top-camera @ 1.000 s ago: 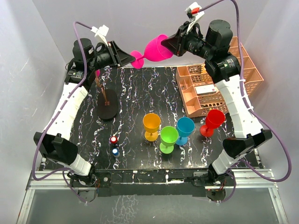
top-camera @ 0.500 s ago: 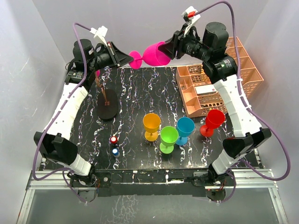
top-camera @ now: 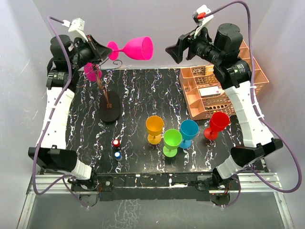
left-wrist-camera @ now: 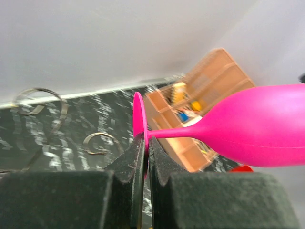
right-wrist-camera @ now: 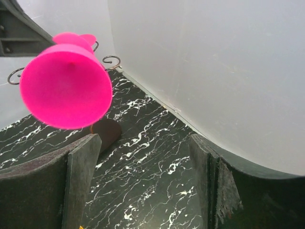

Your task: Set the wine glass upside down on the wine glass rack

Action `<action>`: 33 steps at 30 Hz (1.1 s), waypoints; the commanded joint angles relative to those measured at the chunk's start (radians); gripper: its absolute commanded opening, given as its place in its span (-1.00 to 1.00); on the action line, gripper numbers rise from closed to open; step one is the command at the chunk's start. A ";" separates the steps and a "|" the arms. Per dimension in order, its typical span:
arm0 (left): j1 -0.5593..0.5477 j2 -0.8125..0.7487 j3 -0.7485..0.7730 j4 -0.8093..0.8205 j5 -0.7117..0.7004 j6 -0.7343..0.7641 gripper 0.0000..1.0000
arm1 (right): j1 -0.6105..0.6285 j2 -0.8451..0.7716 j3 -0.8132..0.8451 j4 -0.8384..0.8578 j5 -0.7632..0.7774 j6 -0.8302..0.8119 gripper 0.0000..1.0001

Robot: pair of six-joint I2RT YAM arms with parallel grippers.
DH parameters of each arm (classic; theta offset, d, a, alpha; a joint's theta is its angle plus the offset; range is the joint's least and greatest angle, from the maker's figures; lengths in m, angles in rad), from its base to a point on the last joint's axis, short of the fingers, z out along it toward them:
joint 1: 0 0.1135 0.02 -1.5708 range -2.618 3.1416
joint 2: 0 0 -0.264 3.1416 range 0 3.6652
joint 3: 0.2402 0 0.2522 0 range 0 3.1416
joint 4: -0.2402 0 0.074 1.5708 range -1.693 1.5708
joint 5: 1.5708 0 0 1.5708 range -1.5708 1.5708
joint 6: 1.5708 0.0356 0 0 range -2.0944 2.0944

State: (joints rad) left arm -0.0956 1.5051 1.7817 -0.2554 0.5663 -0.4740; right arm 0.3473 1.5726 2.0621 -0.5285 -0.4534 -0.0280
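Wine glass (top-camera: 135,47), pink: off the counter (top-camera: 143,95), lying sideways in mid-air at back-left. Foot disc pinched edge-on in left gripper (top-camera: 102,51), stem horizontal, bowl mouth facing right toward right gripper (top-camera: 171,51). Clear gap btwn bowl rim and that gripper.

Left wrist view: left gripper (left-wrist-camera: 147,143) nearly closed, narrow slit only, foot of glass (left-wrist-camera: 257,126) clamped btwn the two pads; bowl sticking out to the right.

Right wrist view: right gripper (right-wrist-camera: 143,152) spread wide, nothing btwn fingers (right-wrist-camera: 81,176); bowl mouth of glass (right-wrist-camera: 66,93) seen head-on at upper left, well ahead of fingertips.

Wine glass rack (top-camera: 106,98): upright on counter at back-left, black oval base flat, copper stem rising to dark scroll arms. Glass higher than scroll arms, not touching them as far as visible. Curls of rack (left-wrist-camera: 97,143) seen below and behind foot disc from left wrist; base and curls (right-wrist-camera: 106,131) also in right wrist view.

Second pink shape (top-camera: 92,72) near rack top, partly hidden by left arm; can't tell what exactly.

Elsewhere on counter: orange glass (top-camera: 154,126), green glass (top-camera: 172,140), blue glass (top-camera: 188,130), red glass (top-camera: 218,123), all upright in a loose row mid-right; peach basket (top-camera: 199,85) back-right; two small bottles (top-camera: 116,148) near front-left.
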 commanded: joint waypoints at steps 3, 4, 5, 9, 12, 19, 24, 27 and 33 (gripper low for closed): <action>0.017 -0.130 0.100 -0.113 -0.329 0.273 -1.00 | -0.014 -0.054 -0.021 0.010 0.046 -0.025 0.65; 0.018 -0.132 0.105 -0.118 -0.367 0.302 -1.00 | -0.014 -0.058 -0.039 0.014 0.057 -0.026 0.65; 0.020 -0.133 0.111 -0.123 -0.402 0.328 -1.00 | -0.016 -0.060 -0.062 0.019 0.070 -0.026 0.65; 0.037 -0.132 0.148 -0.130 -0.523 0.433 -1.00 | -0.034 -0.066 -0.167 0.049 0.128 -0.036 0.66; 0.043 -0.127 0.199 -0.124 -0.618 0.514 -1.00 | -0.076 -0.054 -0.209 0.051 0.139 -0.046 0.66; 0.043 -0.045 0.317 -0.060 -0.827 0.732 -1.00 | -0.243 -0.089 -0.449 0.133 0.022 -0.044 0.65; 0.043 0.014 0.348 0.021 -0.900 0.853 -1.00 | -0.334 -0.156 -0.626 0.210 -0.060 -0.046 0.64; 0.043 0.052 0.352 0.083 -0.925 0.910 -1.00 | -0.386 -0.174 -0.649 0.199 -0.117 -0.048 0.64; 0.042 0.148 0.372 0.182 -0.919 1.004 -1.00 | -0.402 -0.178 -0.666 0.201 -0.180 -0.047 0.64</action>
State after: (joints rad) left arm -0.0551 1.6157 2.1067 -0.1875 -0.3313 0.4339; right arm -0.0528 1.4437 1.3903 -0.4175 -0.5529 -0.0628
